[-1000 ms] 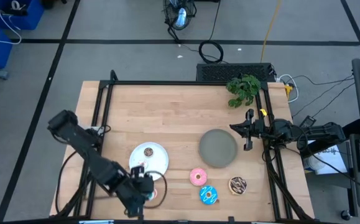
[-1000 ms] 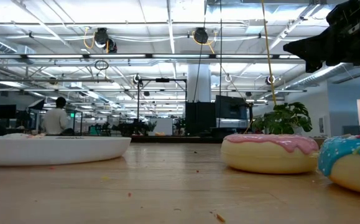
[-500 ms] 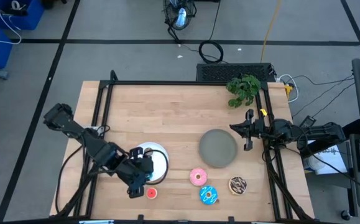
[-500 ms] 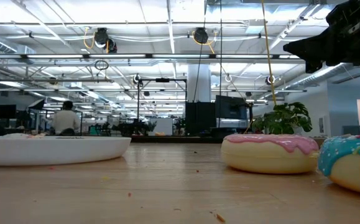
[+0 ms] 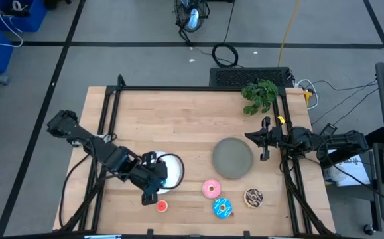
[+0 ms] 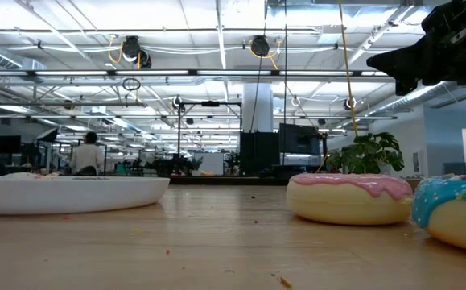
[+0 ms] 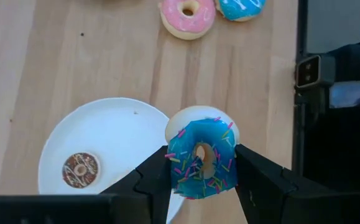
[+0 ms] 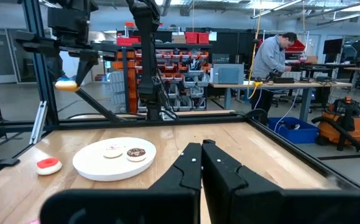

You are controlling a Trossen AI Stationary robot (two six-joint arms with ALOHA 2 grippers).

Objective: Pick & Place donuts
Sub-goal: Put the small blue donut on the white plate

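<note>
Our left hand [image 7: 201,171] grips a tiny blue donut [image 7: 201,158] above the white plate [image 7: 105,140]; our right hand [image 8: 201,152] waits closed.

The left gripper [image 5: 152,189] hangs over the near edge of a plate [image 5: 174,166] with a tiny donut [image 7: 201,158] between its fingers. On the plate, a second tiny donut [image 7: 199,117] lies directly beneath it and a third tiny donut [image 7: 80,169] off to one side. A fourth tiny donut [image 5: 162,206] sits on the bench [image 5: 178,119] just beside the gripper, off the plate. Farther to the gripper's right lie three larger donuts: the nearest larger donut [image 5: 211,188], the middle larger donut [image 5: 222,208] and the farthest larger donut [image 5: 253,197]. The other plate [image 5: 232,158] lies behind them. The right gripper [image 5: 265,147] is just right of that plate.
</note>
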